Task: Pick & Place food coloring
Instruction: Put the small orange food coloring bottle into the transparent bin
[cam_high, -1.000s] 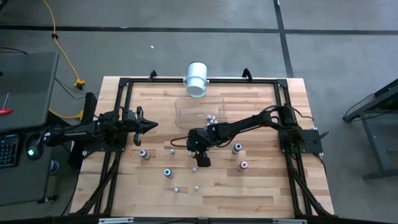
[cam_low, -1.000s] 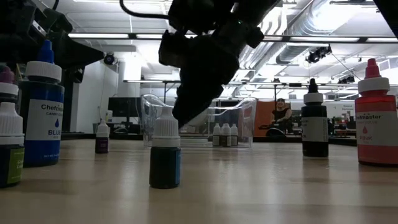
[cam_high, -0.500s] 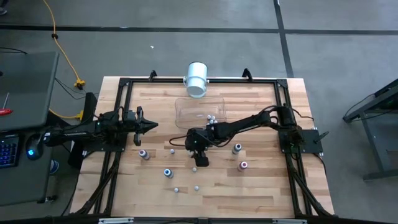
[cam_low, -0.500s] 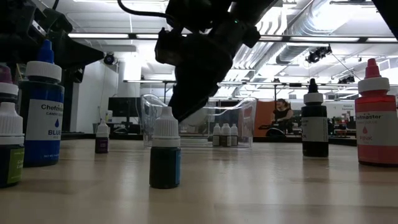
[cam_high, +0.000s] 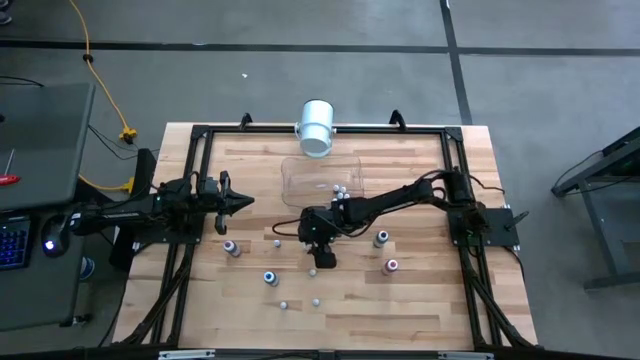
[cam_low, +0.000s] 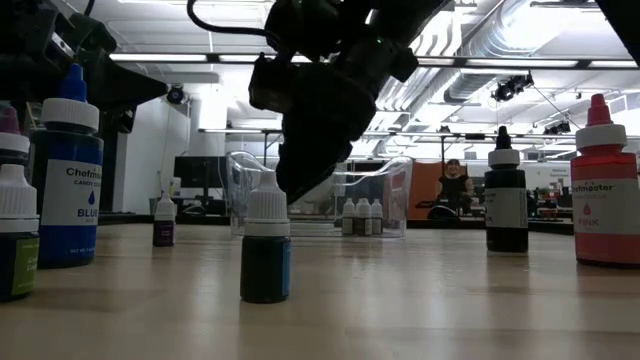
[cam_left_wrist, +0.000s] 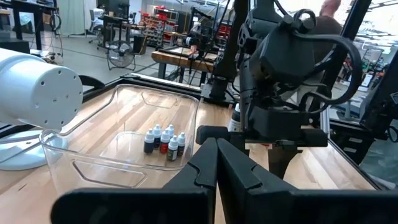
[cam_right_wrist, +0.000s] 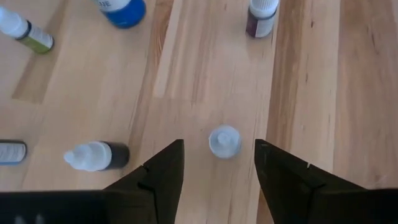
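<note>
Right gripper (cam_right_wrist: 219, 163) hangs open and empty, its fingers on each side of a tiny bottle (cam_right_wrist: 224, 141). It looks light, hard and easy to tip. A gentle squeeze around its white cap looks best.

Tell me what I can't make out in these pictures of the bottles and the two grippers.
- High view: the right gripper covers the small bottle it is lowering over; the other bottles are too small there to read.
- Low view: the dark arm hides part of the clear tub.
- Right wrist view: a bottle standing at the left is cut off by the edge.
- Left wrist view: the left gripper blocks the table directly ahead.
</note>
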